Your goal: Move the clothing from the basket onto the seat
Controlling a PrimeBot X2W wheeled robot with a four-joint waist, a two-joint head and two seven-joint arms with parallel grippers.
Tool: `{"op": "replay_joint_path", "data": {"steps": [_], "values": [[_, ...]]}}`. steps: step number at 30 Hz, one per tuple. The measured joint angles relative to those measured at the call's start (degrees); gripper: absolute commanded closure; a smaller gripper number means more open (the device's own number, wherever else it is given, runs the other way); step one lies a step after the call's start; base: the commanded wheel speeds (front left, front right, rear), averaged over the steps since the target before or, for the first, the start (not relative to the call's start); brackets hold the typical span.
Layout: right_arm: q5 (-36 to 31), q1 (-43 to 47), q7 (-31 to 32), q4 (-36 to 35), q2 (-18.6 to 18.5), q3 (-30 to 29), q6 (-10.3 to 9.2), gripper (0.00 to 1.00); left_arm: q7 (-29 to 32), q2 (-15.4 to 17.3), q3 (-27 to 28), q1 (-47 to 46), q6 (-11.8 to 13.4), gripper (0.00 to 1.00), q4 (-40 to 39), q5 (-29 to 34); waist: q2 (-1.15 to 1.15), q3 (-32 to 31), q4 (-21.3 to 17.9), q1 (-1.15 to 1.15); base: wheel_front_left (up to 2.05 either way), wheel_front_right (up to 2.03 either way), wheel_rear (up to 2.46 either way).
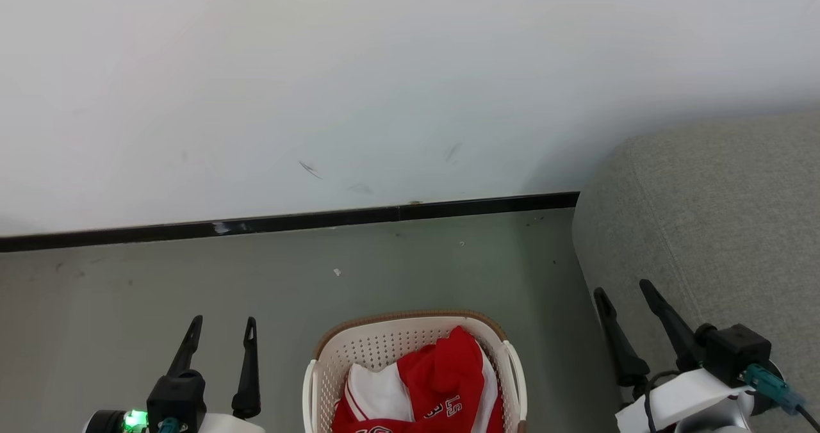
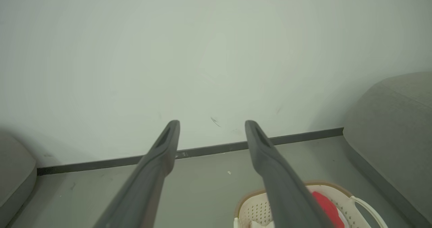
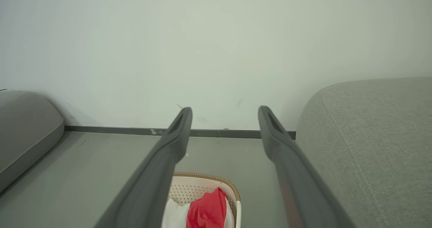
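Observation:
The cream basket (image 1: pixel 378 340) with a brown rim stands on the floor at the bottom centre of the head view, and red-and-white clothing (image 1: pixel 435 382) is heaped inside it. The light-grey seat (image 1: pixel 711 228) fills the right side. My left gripper (image 1: pixel 221 327) is open to the left of the basket, with nothing between its fingers. My right gripper (image 1: pixel 624 295) is open at the seat's edge, also bare. The left wrist view shows the basket (image 2: pixel 256 207) and clothing (image 2: pixel 325 206) at lower right; the right wrist view shows basket (image 3: pixel 199 186), clothing (image 3: pixel 207 211) and seat (image 3: pixel 371 147).
A white wall (image 1: pixel 384 87) with a black baseboard (image 1: pixel 288 223) runs behind the basket across grey floor (image 1: pixel 192 279). Another grey cushion (image 3: pixel 23 126) lies at the left in the right wrist view.

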Motion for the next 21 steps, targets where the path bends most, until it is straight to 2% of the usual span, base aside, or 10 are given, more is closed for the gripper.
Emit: {"op": "replay_joint_path", "data": {"steps": [6,21], "values": [[-0.11,1.10,0.00,-0.46,0.01,-0.80,0.00,0.00,0.88,0.31,-1.44,-1.26,-0.64,0.00,1.42,0.55,0.00,1.05,-0.17,0.00,0.00,0.00,0.00],[-1.92,2.27,-0.01,-5.44,0.12,-3.65,0.01,0.00,4.39,-0.13,-8.05,-9.09,-5.59,0.00,8.76,2.23,0.00,5.73,-1.24,0.00,0.00,0.00,0.00]]}}
